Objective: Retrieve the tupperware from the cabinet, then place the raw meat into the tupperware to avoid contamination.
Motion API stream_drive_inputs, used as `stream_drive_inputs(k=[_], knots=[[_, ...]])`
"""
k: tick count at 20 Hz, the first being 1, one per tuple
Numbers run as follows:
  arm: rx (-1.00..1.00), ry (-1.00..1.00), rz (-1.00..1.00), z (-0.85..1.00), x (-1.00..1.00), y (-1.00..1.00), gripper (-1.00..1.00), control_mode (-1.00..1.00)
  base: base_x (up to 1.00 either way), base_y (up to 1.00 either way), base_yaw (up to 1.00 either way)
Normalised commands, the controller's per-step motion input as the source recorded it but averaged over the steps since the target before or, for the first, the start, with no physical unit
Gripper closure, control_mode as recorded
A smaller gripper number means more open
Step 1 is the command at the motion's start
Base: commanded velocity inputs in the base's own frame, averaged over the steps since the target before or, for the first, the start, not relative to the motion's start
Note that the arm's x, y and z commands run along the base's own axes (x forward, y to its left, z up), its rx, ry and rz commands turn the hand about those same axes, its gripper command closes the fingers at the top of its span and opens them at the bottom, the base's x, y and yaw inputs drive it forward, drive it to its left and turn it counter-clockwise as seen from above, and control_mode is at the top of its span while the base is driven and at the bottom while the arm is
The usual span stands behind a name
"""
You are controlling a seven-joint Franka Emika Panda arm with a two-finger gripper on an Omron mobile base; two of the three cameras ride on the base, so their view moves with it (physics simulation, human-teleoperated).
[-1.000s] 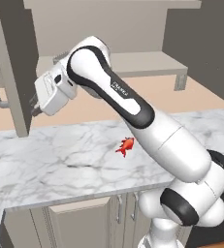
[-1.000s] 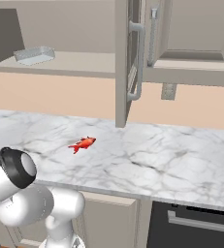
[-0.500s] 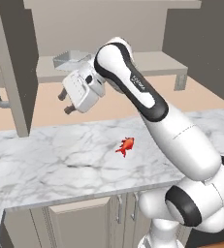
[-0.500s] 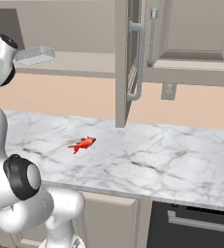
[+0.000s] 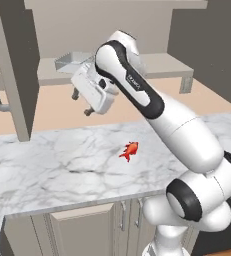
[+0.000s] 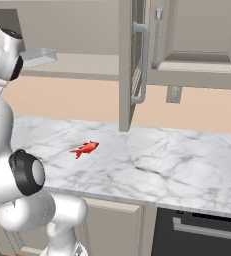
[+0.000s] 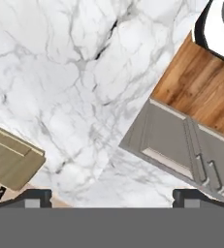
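I see my two-finger gripper point(image 5: 81, 102) spread wide, empty, apparently just below the translucent whitish tupperware point(image 5: 68, 61) on the beige cabinet point(image 5: 152, 65) shelf; tiny red fish-shaped raw meat point(image 5: 129, 150) lies on marble counter point(image 5: 47, 160).

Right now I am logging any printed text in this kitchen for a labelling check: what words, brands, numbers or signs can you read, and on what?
One dark marking on the white arm, on its upper link: too small and blurred to read.
Cabinet, marble counter, container, red meat piece: no text.

Even, bright, shadowless rendered light; soft, slightly blurred edges, no glare or distortion.
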Motion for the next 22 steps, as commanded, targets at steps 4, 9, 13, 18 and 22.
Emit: stream_drive_inputs(k=[4, 9, 13, 18, 22], knots=[[-0.42, -0.36, 0.01, 0.06, 0.0, -0.15, -1.0, -1.0, 0.0, 0.0, 0.0], [-0.14, -0.31, 0.02, 0.43, 0.16, -0.43, -1.0, -1.0, 0.0, 0.0, 0.0], [0.11, -0.1, 0.11, 0.03, 0.36, -0.49, -1.0, -1.0, 0.0, 0.0, 0.0], [0.18, -0.24, 0.19, 0.1, 0.39, -0.45, -1.0, -1.0, 0.0, 0.0, 0.0], [0.09, -0.32, 0.05, 0.3, 0.24, -0.37, -1.0, -1.0, 0.0, 0.0, 0.0]])
